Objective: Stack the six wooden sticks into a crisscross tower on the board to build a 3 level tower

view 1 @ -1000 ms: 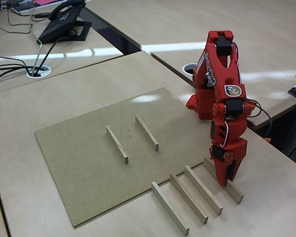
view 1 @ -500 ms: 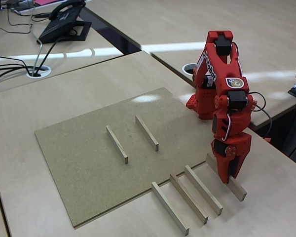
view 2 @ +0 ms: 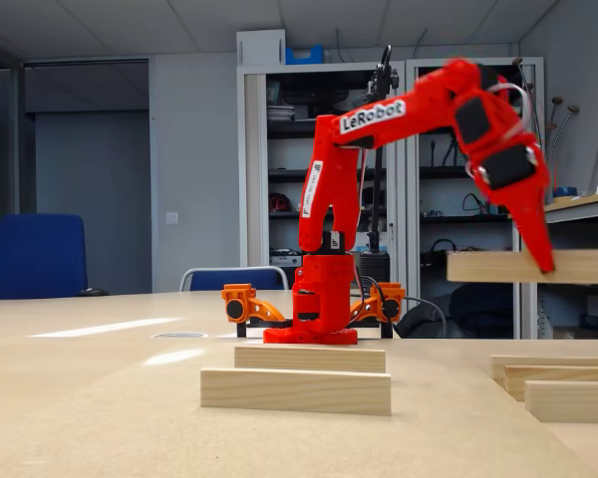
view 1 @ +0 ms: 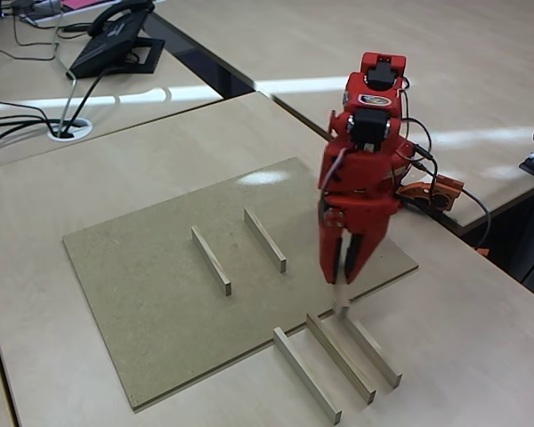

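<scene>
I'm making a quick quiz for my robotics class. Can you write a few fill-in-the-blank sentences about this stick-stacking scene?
1. The number of sticks lying parallel on the board is ____.
2. The gripper is shut on one ____, held in the air.
3. Off the board, near its edge, ____ sticks lie on the desk.

Missing words: two; stick; three

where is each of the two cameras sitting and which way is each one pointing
A fixed view: high off one board corner, angled down; whole red arm, gripper holding a stick in the air.
A fixed view: near table height, looking level across the board at the arm's base and the cabinets behind it; gripper at right.
Shared: the two parallel sticks on the board, three waiting sticks.
</scene>
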You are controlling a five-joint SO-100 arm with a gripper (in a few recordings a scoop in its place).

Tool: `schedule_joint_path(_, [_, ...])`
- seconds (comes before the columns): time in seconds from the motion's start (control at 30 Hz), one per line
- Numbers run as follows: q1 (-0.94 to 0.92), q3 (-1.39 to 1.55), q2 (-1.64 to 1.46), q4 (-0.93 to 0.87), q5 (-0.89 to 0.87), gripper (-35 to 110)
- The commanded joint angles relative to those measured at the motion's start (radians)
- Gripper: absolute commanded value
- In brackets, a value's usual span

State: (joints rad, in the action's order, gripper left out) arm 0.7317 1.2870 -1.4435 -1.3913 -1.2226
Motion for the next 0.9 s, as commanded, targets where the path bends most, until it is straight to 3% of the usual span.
schedule_joint_path(0.0, [-0.109,-0.067,-0.071,-0.091,-0.127,0])
schedule_joint_path(0.13, [-0.247,-0.12,-0.092,-0.199,-0.249,0])
schedule_joint_path(0.37, [-0.46,-0.097,-0.112,-0.308,-0.252,0])
schedule_joint_path(0.87, [-0.709,0.089,-0.146,-0.133,-0.179,0])
